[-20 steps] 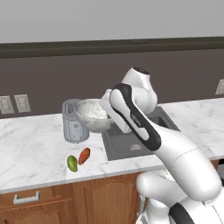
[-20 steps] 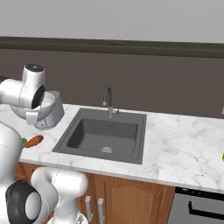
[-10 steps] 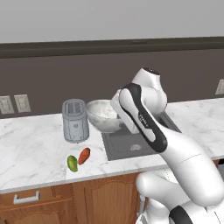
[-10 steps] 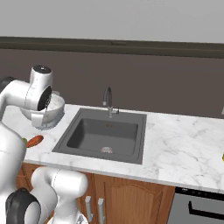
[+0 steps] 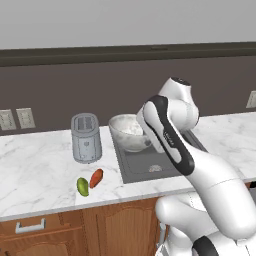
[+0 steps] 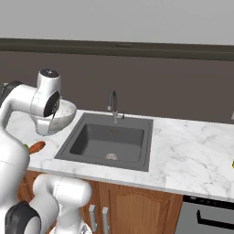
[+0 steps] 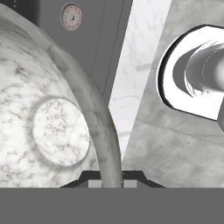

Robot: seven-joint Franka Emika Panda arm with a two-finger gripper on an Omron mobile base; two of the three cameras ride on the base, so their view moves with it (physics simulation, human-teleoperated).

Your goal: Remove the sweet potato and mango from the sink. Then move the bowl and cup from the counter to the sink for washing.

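My gripper (image 7: 111, 180) is shut on the rim of the mottled whitish bowl (image 5: 128, 131), which hangs in the air over the left edge of the dark sink (image 5: 161, 161). From the right the bowl (image 6: 65, 114) shows beside my hand, left of the sink (image 6: 109, 141). In the hand view the bowl (image 7: 48, 131) is close up, with the sink's drain (image 7: 72, 17) beyond it. The orange-red sweet potato (image 5: 96, 177) and the green mango (image 5: 82, 186) lie side by side on the counter, left of the sink. A yellow sliver of the cup (image 6: 232, 163) shows at the far right.
A grey toaster (image 5: 86, 137) stands on the marble counter (image 5: 35, 170) left of the bowl. A curved metal faucet (image 6: 113, 105) rises behind the sink. Wall outlets (image 5: 15, 119) sit at the far left. Wood cabinets run below the counter's front edge.
My arm has swung to the right with the bowl in its grip, from just beside the toaster to above the sink's left edge. The fruit has not moved.
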